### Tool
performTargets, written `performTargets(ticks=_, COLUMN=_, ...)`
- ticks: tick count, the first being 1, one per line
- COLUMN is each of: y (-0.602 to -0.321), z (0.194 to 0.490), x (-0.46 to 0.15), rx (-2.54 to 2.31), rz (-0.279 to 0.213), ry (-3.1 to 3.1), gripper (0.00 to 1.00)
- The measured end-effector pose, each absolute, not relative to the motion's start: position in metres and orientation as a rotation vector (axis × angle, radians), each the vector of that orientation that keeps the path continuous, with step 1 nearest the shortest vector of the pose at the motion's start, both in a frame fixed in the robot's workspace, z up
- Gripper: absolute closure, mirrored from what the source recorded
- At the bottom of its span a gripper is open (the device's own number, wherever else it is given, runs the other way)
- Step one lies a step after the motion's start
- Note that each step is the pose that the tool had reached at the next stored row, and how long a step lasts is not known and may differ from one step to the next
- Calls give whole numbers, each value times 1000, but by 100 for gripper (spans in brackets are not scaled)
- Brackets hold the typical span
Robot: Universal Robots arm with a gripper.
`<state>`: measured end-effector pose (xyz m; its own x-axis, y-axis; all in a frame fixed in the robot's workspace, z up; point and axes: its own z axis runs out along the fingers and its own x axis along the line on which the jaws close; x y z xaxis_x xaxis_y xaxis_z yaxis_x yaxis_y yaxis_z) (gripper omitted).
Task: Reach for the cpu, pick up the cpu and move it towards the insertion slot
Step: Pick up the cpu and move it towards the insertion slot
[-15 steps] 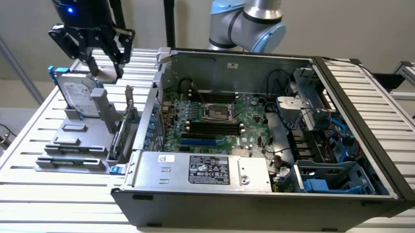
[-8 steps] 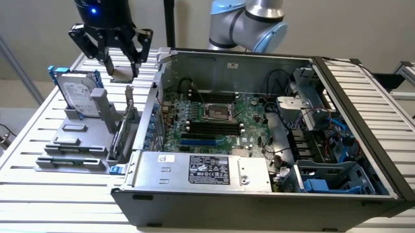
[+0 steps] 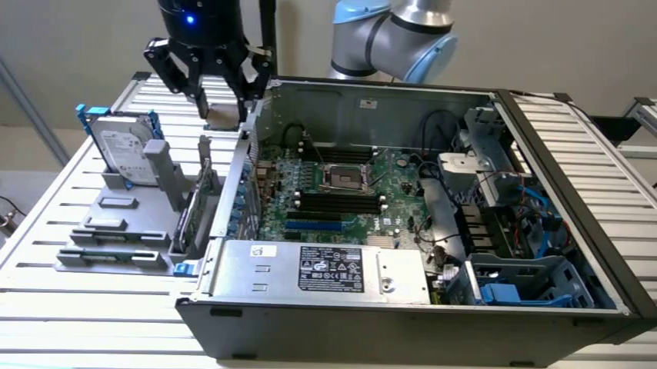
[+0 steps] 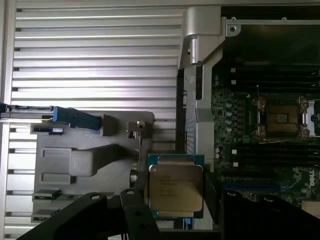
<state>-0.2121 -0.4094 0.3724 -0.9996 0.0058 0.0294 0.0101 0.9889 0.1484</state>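
My gripper (image 3: pixel 223 108) hangs above the slatted table, just outside the computer case's wall on the exterior view's left. It is shut on the cpu (image 4: pixel 176 187), a small square chip with a silvery top and a green rim, held between the two dark fingers (image 4: pixel 134 200). In the exterior view the cpu (image 3: pixel 221 117) shows as a small pale piece between the fingertips. The insertion slot (image 3: pixel 346 178) is a dark square socket in a silvery bracket on the green board inside the case. The wrist view has the insertion slot (image 4: pixel 281 118) off to the side of the held chip, beyond the case wall.
A grey parts holder (image 3: pixel 118 231) on the table carries an upright silver hard drive with blue rails (image 3: pixel 125 150). The open case's metal wall (image 3: pixel 241 165) stands between the gripper and the board. A power supply (image 3: pixel 323 269), cables and a blue-trimmed drive cage (image 3: pixel 524 284) fill the case's front and right.
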Motion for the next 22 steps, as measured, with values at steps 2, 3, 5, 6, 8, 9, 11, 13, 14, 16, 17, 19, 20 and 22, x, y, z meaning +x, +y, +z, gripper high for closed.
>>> performTargets(ticks=2, y=-409, z=372, x=-203, rx=-12, rz=-236, ry=-3104, gripper=46)
performTargets(ticks=3, y=-409, z=372, x=-199, rx=-12, rz=-237, ry=-3103, gripper=46)
performTargets(ticks=5, y=-409, z=372, x=-190, rx=-12, rz=-240, ry=-3103, gripper=46)
performTargets(ticks=6, y=-409, z=372, x=-185, rx=-12, rz=-241, ry=-3103, gripper=46)
performTargets(ticks=8, y=-409, z=372, x=-176, rx=-12, rz=-243, ry=-3103, gripper=46)
performTargets(ticks=9, y=-409, z=372, x=-171, rx=-12, rz=-243, ry=-3103, gripper=46)
performTargets(ticks=11, y=-409, z=372, x=-162, rx=-12, rz=-243, ry=-3103, gripper=46)
performTargets(ticks=13, y=-409, z=372, x=-153, rx=-12, rz=-243, ry=-3103, gripper=46)
performTargets(ticks=14, y=-409, z=372, x=-148, rx=-12, rz=-243, ry=-3103, gripper=46)
performTargets(ticks=16, y=-409, z=372, x=-139, rx=-12, rz=-243, ry=-3103, gripper=46)
performTargets(ticks=17, y=-409, z=372, x=-135, rx=-12, rz=-243, ry=-3103, gripper=46)
performTargets(ticks=19, y=-409, z=372, x=-125, rx=-12, rz=-243, ry=-3103, gripper=46)
performTargets(ticks=20, y=-409, z=372, x=-121, rx=-12, rz=-243, ry=-3103, gripper=46)
performTargets(ticks=22, y=-408, z=372, x=-112, rx=-12, rz=-243, ry=-3103, gripper=46)
